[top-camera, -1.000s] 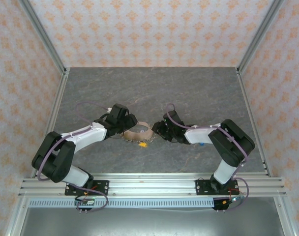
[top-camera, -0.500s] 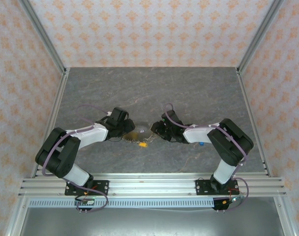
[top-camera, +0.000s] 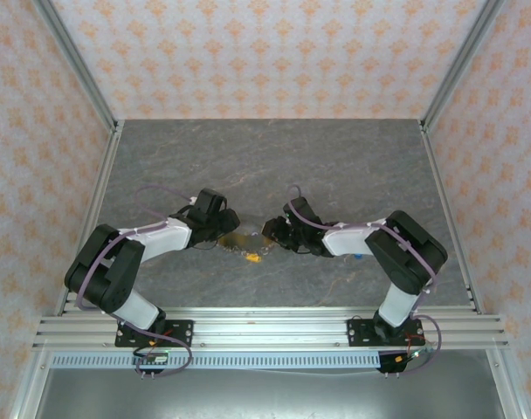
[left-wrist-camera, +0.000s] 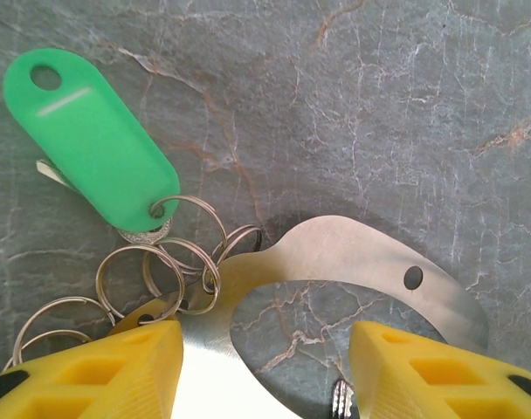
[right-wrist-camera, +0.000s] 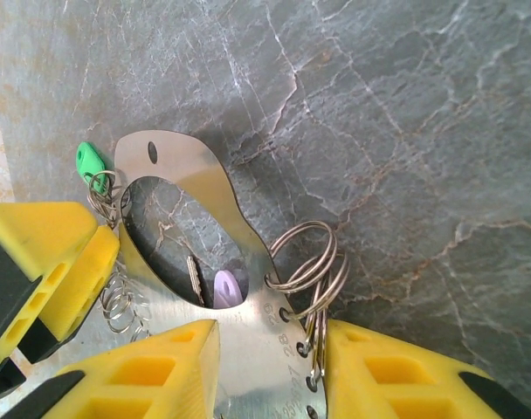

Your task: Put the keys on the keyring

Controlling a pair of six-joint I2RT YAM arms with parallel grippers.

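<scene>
- Evidently, the right pincer is closing on the flat steel band of the keyring. This seems meant to hold its punched edge steady.
- The left pincer is set with its fingers apart, one on either side of the same band. Whether the band is actually gripped cannot be told.
- The keyring is thus bridged between both pincers. It is about midway between the side edges of the counter, somewhat nearer its near edge.
- A green tag is hung on small split rings at the band's left end, and is judged already threaded.
- A yellow-orange tag is seen just on the near side of the keyring; whether it is attached cannot be told.
- A blue tag is left by the right arm, apparently yet to be added.
</scene>
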